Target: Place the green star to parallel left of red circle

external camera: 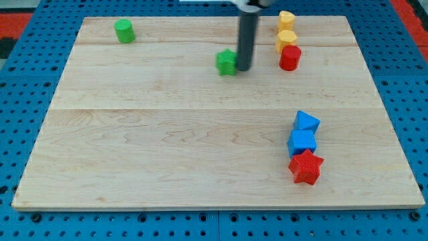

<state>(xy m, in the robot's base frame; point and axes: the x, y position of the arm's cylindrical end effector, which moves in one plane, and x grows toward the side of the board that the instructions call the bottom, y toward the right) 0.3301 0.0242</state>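
Observation:
The green star (227, 62) lies on the wooden board (167, 134) at the upper middle. The red circle (290, 57) stands to its right, at about the same height in the view, with a gap between them. My tip (243, 69) is at the green star's right side, touching or nearly touching it, between the star and the red circle. The dark rod rises from there out of the view's top.
Two yellow blocks (287, 21) (286, 39) stand just above the red circle. A green cylinder (124, 31) is at the top left. At the lower right sit two blue blocks (307, 122) (301, 142) and a red star (306, 167).

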